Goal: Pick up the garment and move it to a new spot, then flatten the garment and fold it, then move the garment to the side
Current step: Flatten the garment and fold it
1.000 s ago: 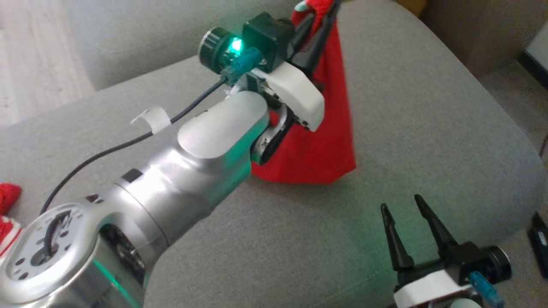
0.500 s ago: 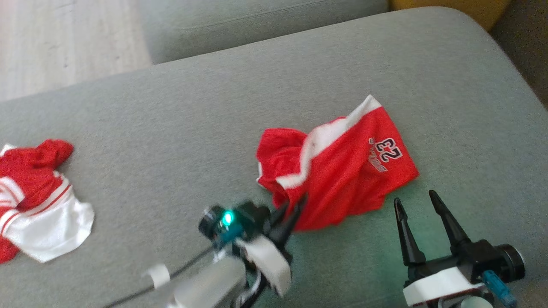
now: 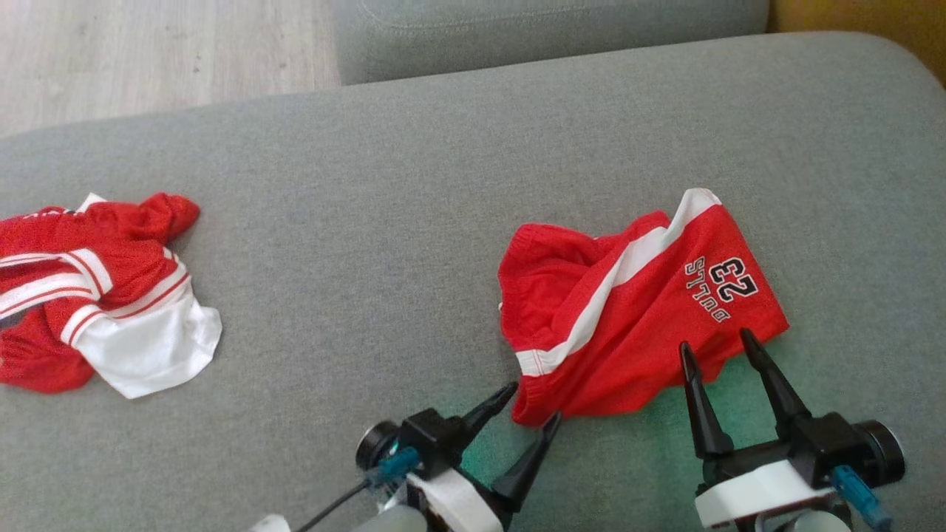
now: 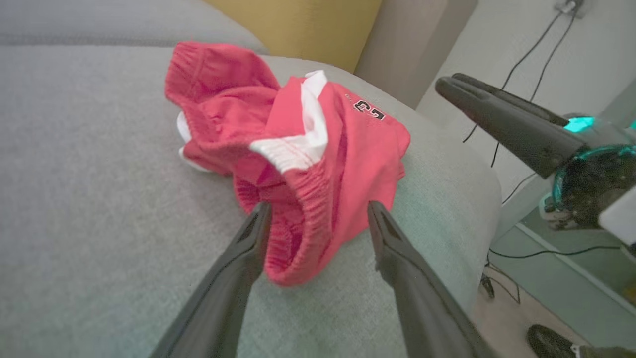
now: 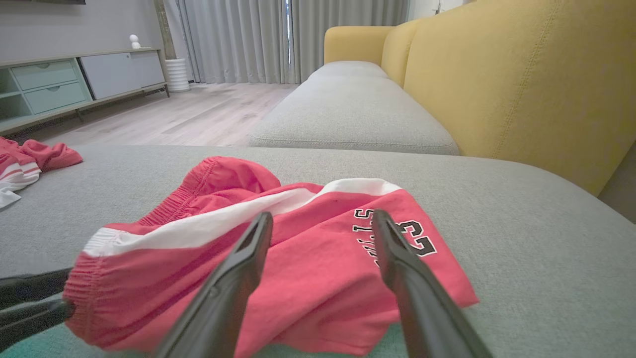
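Note:
The garment [image 3: 635, 318] is a pair of red shorts with a white side stripe and the number 23. It lies crumpled on the grey sofa cushion [image 3: 369, 222]. My left gripper [image 3: 534, 403] stands open at its near waistband corner. In the left wrist view the elastic waistband of the garment [image 4: 318, 144] sits loosely between the spread fingers of the left gripper [image 4: 318, 205]. My right gripper [image 3: 715, 340] is open too, its tips over the hem below the number. The right wrist view has the garment [image 5: 298, 258] just beyond the right gripper [image 5: 322, 214].
Another red and white garment [image 3: 96, 295] lies bunched at the cushion's far left. A second grey cushion [image 5: 348, 114] and the yellow backrest [image 5: 497, 74] lie beyond. Wooden floor [image 3: 148, 52] runs past the far edge. Cables [image 4: 526, 59] hang on the wall to the right.
The head view has shifted. The left gripper came down from holding the garment hanging in the air, laid it on the cushion and opened. The right gripper stayed open.

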